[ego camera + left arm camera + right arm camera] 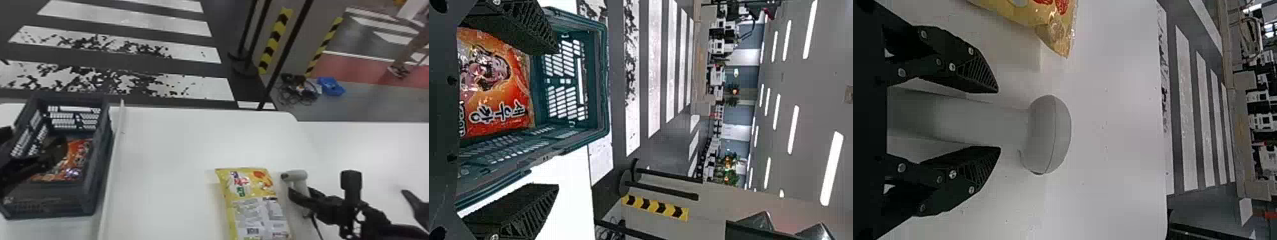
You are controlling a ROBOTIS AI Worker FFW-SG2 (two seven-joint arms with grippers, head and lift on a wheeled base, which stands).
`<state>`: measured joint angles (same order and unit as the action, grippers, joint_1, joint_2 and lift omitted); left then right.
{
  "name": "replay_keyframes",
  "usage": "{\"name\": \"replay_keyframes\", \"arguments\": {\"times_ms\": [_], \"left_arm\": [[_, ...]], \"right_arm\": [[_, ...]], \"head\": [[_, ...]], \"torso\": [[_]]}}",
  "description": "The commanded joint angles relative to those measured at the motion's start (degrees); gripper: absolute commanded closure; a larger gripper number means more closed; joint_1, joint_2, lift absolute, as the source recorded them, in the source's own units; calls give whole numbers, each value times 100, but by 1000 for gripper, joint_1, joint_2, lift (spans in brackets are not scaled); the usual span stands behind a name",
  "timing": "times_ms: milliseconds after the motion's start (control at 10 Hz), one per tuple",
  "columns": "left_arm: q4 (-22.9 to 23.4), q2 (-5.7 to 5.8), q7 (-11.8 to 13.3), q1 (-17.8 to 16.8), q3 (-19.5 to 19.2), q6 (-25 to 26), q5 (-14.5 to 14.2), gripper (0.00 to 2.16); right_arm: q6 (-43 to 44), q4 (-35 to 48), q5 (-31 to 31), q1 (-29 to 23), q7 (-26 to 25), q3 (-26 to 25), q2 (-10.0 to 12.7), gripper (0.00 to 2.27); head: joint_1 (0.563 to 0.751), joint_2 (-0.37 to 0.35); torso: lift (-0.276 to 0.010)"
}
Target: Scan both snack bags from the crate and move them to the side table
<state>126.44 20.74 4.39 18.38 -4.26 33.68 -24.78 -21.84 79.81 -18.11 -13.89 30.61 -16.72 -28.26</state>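
Observation:
In the head view, the dark crate is at the left with an orange snack bag inside, and my left gripper is over it. The left wrist view shows that open left gripper with nothing between its fingers, the orange bag and the crate. A yellow snack bag lies on the white table, its printed label up. Just right of it is a grey-white scanner; my right gripper is beside it. In the right wrist view, the closing right gripper has its fingers either side of the scanner handle.
A raised white strip runs along the table between crate and yellow bag. The white table continues to the right. Beyond its far edge are black poles, coiled cables and a blue item on the floor.

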Motion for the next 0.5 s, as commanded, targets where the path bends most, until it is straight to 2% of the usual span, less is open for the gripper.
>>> {"name": "replay_keyframes", "arguments": {"times_ms": [0, 400], "left_arm": [[-6, 0, 0, 8, 4, 3, 0, 33], [3, 9, -9, -10, 4, -14, -18, 33]], "right_arm": [[166, 79, -18, -44, -143, 10, 4, 2240], [131, 483, -61, -272, -406, -139, -4, 2243]], "head": [[695, -286], [695, -288]], "torso": [[-95], [-95]]}}
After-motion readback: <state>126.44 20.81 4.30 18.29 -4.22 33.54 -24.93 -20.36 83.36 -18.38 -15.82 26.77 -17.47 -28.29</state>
